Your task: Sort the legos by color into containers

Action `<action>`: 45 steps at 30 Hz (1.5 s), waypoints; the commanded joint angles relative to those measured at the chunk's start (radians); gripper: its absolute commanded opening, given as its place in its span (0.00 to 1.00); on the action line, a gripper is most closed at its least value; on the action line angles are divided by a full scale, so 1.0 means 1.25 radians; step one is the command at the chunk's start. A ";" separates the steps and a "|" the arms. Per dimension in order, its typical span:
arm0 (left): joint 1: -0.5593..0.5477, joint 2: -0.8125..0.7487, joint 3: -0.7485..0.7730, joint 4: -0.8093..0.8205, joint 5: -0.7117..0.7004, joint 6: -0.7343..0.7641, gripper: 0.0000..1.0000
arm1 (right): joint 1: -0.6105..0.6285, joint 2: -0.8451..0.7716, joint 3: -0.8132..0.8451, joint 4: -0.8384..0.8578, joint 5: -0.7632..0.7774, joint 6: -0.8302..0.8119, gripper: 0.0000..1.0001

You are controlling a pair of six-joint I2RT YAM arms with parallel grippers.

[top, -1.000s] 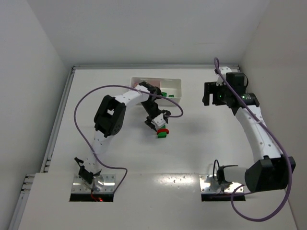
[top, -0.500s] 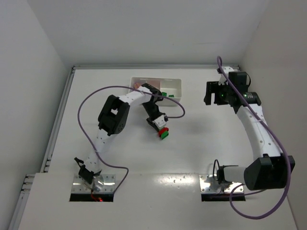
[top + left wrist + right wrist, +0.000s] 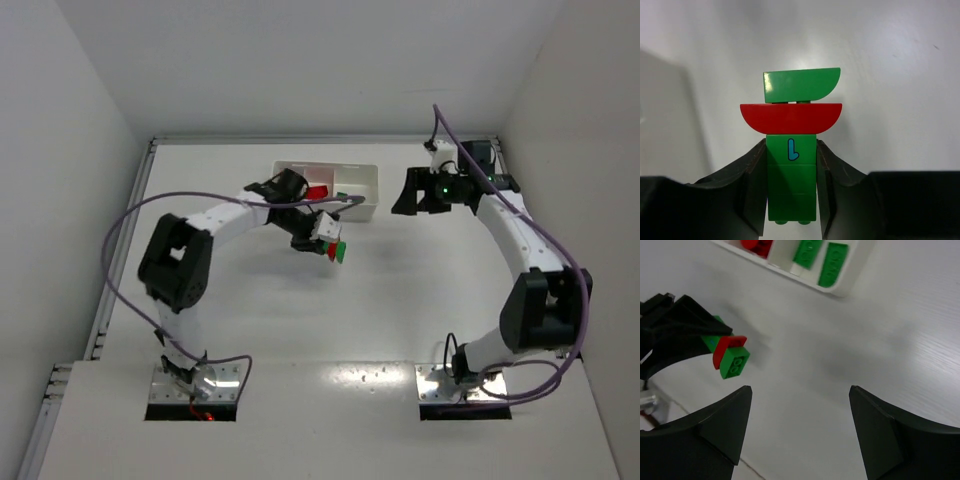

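The left pincer (image 3: 791,186) is clamped on a small stack of bricks (image 3: 792,150), its two dark fingers (image 3: 755,187) pressed against the sides of the lowest pieces, green blocks with the top one marked with a blue letter. On that block sits a red half-round piece, and on top of that a green piece with one rounded corner. From above, the left pincer (image 3: 320,233) holds the stack (image 3: 336,250) over the white table (image 3: 400,300), near the front edge of the white tray (image 3: 376,190), closer to its right end. In the tray lie red bricks (image 3: 757,246) in one compartment and green bricks (image 3: 832,265) in the one beside it. The right pincer (image 3: 800,432) is spread wide with nothing between its fingers, well apart from the stack and beside the tray's right end.
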 commanded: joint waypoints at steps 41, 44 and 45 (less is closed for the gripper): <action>0.023 -0.373 -0.258 0.679 -0.173 -0.690 0.00 | 0.202 0.312 0.277 0.152 -0.398 0.141 0.76; 0.016 -0.380 -0.258 0.687 -0.173 -0.699 0.00 | 0.202 0.334 0.295 0.152 -0.398 0.151 0.76; 0.016 -0.380 -0.258 0.687 -0.173 -0.699 0.00 | 0.209 0.334 0.295 0.159 -0.398 0.151 0.76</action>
